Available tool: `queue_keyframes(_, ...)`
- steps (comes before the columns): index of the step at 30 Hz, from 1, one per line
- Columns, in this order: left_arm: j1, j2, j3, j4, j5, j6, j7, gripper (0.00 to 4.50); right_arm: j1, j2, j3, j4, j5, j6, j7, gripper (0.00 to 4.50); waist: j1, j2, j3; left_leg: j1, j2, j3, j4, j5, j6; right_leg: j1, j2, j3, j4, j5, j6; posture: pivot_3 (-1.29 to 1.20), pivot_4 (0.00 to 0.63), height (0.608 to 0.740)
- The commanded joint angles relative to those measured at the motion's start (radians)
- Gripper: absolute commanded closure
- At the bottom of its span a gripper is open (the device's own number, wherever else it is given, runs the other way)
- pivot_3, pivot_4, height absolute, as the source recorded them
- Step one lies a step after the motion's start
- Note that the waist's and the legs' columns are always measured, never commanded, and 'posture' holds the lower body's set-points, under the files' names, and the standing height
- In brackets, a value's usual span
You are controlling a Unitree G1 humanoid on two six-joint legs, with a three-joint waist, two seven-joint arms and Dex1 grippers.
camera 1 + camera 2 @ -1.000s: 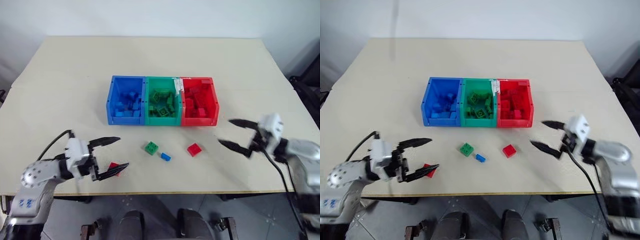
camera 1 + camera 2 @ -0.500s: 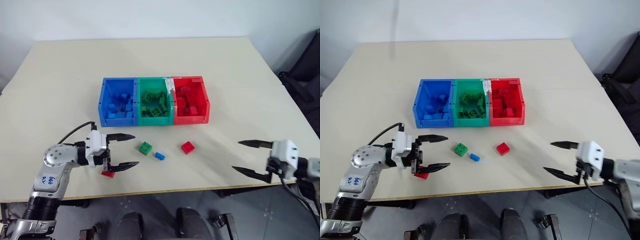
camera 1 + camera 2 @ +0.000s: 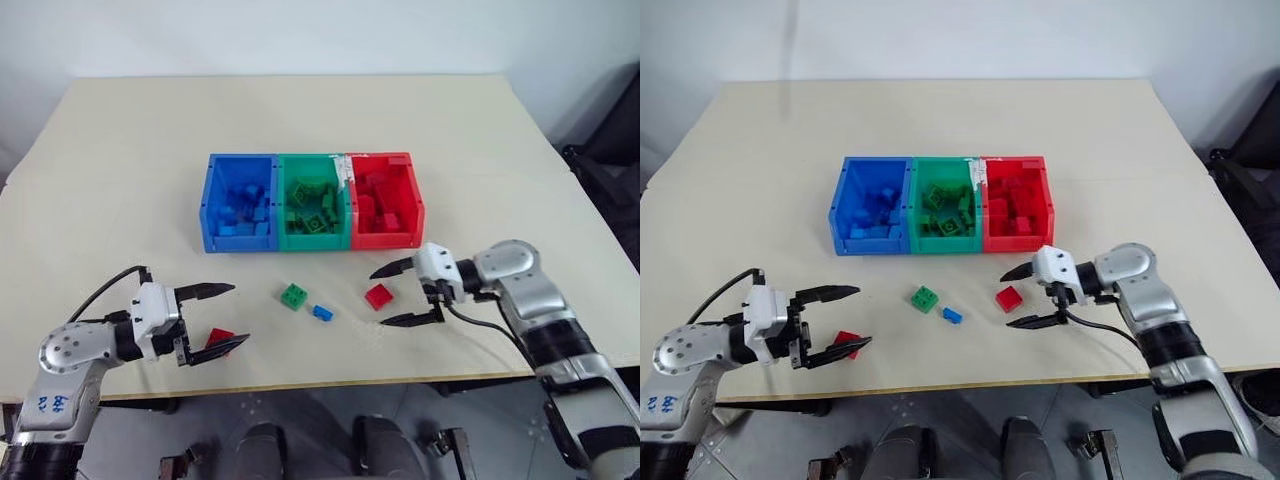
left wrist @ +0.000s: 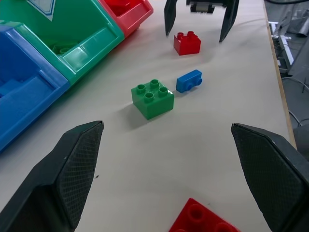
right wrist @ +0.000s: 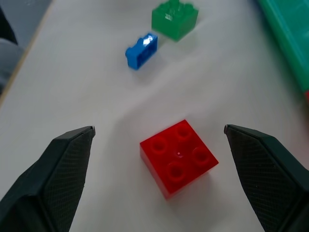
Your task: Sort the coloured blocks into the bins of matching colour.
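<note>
Right end effector (image 3: 395, 296) wide, straddling red brick (image 3: 378, 296) on surface (image 3: 140, 180), not touching. Left end effector (image 3: 222, 316) wide around second red brick (image 3: 219, 338), near left.

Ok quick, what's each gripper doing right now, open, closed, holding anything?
Left gripper: open, empty, a small red studded plastic brick by its lower finger.
Right gripper: open, empty, fingers either side of another red studded brick.

Through my right gripper (image 5: 159, 169) I see a red block (image 5: 179, 157) lying studs-up on the pale surface (image 5: 87, 82), between the two spread black fingers (image 5: 53, 181). Farther off lie a small blue block (image 5: 142, 51) and a green block (image 5: 174, 19), near a green bin (image 5: 289, 43) edge.
</note>
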Motion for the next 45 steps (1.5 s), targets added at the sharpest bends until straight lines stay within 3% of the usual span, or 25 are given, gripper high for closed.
queue_keyframes(1, 0.052, 0.011, 0.038, -0.069, -0.020, 0.006, 0.017, 0.00, -0.042, 0.002, 0.030, 0.096, -0.059, -0.085, 0.043, 0.01, -0.001, 0.000, 0.000, 0.000, 0.000, 0.000, 0.000, 0.000, 0.000, 0.000, 0.000, 0.000, 0.001, 0.000, 0.000, 0.00, 0.150, 0.740)
queue_keyframes(5, 0.075, 0.010, 0.054, -0.096, -0.022, 0.009, 0.037, 0.00, -0.057, 0.002, 0.032, 0.139, -0.049, -0.100, 0.087, 0.91, 0.003, 0.000, 0.000, 0.000, 0.000, 0.000, 0.000, 0.000, 0.000, 0.000, 0.000, 0.000, 0.002, 0.000, -0.001, 0.00, 0.150, 0.740)
queue_keyframes(11, 0.085, 0.003, 0.057, -0.120, -0.026, 0.018, 0.053, 0.00, 0.002, -0.005, -0.043, 0.035, 0.038, 0.006, 0.017, 2.94, 0.002, 0.000, 0.000, 0.001, 0.000, 0.000, 0.001, 0.000, 0.000, 0.000, 0.000, 0.000, 0.004, 0.000, -0.001, 0.00, 0.150, 0.740)
queue_keyframes(16, 0.066, -0.028, 0.055, -0.141, -0.059, 0.053, 0.103, 0.00, 0.053, -0.010, -0.192, -0.177, 0.175, 0.296, -0.156, 2.94, 0.002, 0.000, 0.000, 0.001, 0.000, 0.000, 0.001, 0.000, 0.000, -0.001, 0.000, 0.000, 0.004, 0.000, -0.001, 0.00, 0.150, 0.740)
queue_keyframes(19, 0.037, -0.048, 0.047, -0.144, -0.080, 0.082, 0.131, 0.00, 0.020, 0.003, -0.269, -0.194, 0.171, 0.360, -0.315, 2.94, 0.001, 0.000, 0.000, 0.001, 0.001, 0.000, 0.001, 0.000, -0.001, -0.001, 0.000, 0.000, 0.005, 0.000, -0.001, 0.00, 0.150, 0.740)
queue_keyframes(23, 0.004, -0.057, 0.024, -0.124, -0.070, 0.082, 0.124, 0.00, -0.109, 0.036, -0.315, -0.056, 0.108, 0.323, -0.504, 2.94, -0.003, 0.000, 0.000, 0.001, 0.001, 0.001, 0.001, 0.000, -0.001, -0.002, 0.000, 0.001, 0.005, 0.000, -0.002, 0.00, 0.150, 0.740)
queue_keyframes(28, -0.028, -0.061, 0.010, -0.093, -0.061, 0.073, 0.114, 0.00, -0.225, 0.088, -0.283, 0.109, 0.037, 0.230, -0.571, 2.94, -0.003, 0.000, 0.000, 0.000, 0.001, 0.002, -0.001, 0.000, -0.001, -0.003, 0.000, 0.001, 0.005, -0.001, -0.002, 0.00, 0.150, 0.740)
queue_keyframes(30, -0.024, -0.060, 0.020, -0.091, -0.080, 0.096, 0.120, 0.00, -0.251, 0.106, -0.286, 0.140, 0.031, 0.223, -0.592, 2.30, -0.004, 0.000, 0.000, 0.000, 0.001, 0.002, -0.001, 0.000, -0.001, -0.003, 0.000, 0.001, 0.004, -0.001, -0.002, 0.00, 0.150, 0.740)
queue_keyframes(37, 0.027, -0.053, 0.091, -0.089, -0.104, 0.123, 0.142, 0.00, -0.238, 0.085, -0.311, 0.126, 0.064, 0.195, -0.522, 0.09, -0.003, 0.001, 0.000, -0.002, 0.001, 0.003, -0.001, 0.000, -0.001, -0.005, 0.000, 0.001, 0.004, -0.001, -0.002, 0.00, 0.150, 0.740)
queue_keyframes(45, 0.082, -0.005, 0.200, 0.015, -0.087, 0.058, 0.097, 0.00, 0.073, -0.021, -0.297, -0.202, 0.236, 0.123, -0.096, 0.04, 0.003, 0.001, 0.000, -0.002, 0.002, 0.002, -0.002, -0.001, 0.000, -0.004, 0.000, -0.001, 0.002, -0.001, -0.002, 0.00, 0.150, 0.740)
